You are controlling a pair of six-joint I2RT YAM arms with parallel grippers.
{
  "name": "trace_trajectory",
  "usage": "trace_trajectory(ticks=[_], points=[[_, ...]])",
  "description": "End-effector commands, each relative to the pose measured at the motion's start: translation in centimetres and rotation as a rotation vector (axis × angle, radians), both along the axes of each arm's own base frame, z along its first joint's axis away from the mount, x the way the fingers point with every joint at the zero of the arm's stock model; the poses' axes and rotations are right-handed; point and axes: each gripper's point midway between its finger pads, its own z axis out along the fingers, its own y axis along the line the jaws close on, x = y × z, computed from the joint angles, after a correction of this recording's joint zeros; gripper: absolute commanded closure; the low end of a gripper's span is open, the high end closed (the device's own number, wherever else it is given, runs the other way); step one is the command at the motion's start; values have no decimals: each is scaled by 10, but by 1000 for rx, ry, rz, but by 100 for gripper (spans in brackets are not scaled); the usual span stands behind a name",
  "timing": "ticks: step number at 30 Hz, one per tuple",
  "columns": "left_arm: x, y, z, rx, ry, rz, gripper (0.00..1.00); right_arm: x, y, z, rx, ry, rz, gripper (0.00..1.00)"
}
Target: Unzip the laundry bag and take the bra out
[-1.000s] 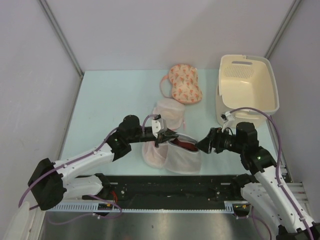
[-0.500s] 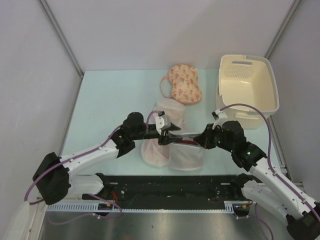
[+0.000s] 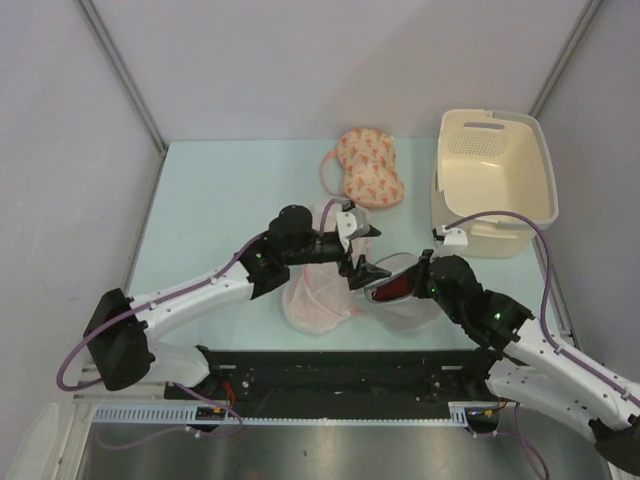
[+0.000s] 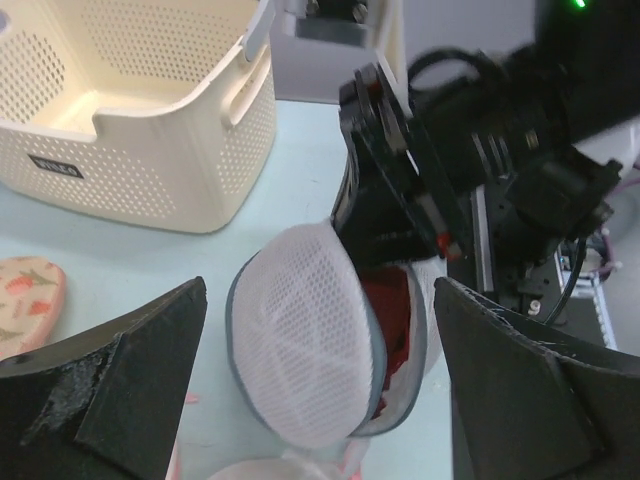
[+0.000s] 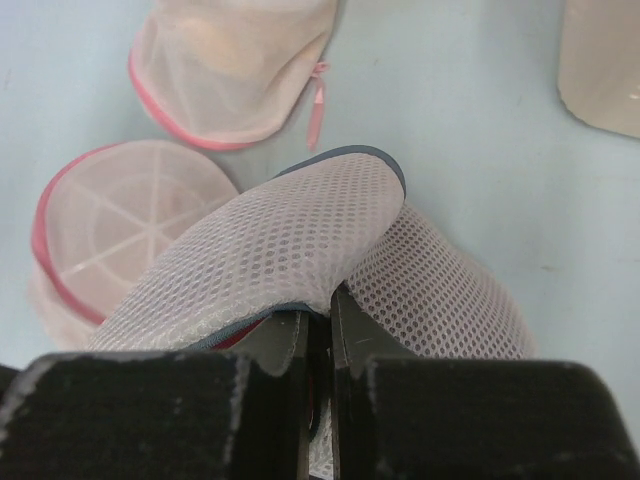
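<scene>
Right gripper (image 5: 318, 330): nearest the arms' bases, clenched on the grey zip rim of the bag (image 3: 412, 303) and holding that edge up.
Bag: near edge of the table (image 3: 220, 200), right of centre, between the two grippers.
Bra (image 4: 392, 318): dark red, inside the bag, showing through the gap.
Left gripper (image 3: 361, 250): fingers spread wide, holding nothing, just left of the bag's mouth.
Progress: the zip looks at least partly undone and the two halves gape. The bra is not out, so reaching in and pulling it clear seems to be what is left.
Facing: the mouth opens left toward the free gripper. The zip line appears to run diagonally, near-left to far-right.
Left of the bag: a pink-trimmed pouch. Farther back: another, then a peach bra (image 3: 371, 166) and a cream basket (image 3: 495, 215) at far right.
</scene>
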Motion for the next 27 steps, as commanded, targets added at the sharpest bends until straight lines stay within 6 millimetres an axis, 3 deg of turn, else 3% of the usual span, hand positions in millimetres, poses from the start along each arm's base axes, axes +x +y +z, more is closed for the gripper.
trace_trajectory(ticks=[1, 8, 12, 19, 27], points=[[16, -18, -9, 109, 147, 175, 0, 15, -14, 25, 31, -78, -211, 100], [2, -23, -24, 112, 301, 209, 0, 17, -15, 23, 68, -72, -289, 100], [-11, -26, -44, 202, 334, 136, 0, 16, -19, 26, 75, -79, -301, 100], [-1, -44, -68, 252, 352, 156, 0, 12, -18, 25, 76, -72, -290, 100], [12, -59, -65, 279, 381, 184, 20, 10, -18, 24, 81, -65, -289, 100]])
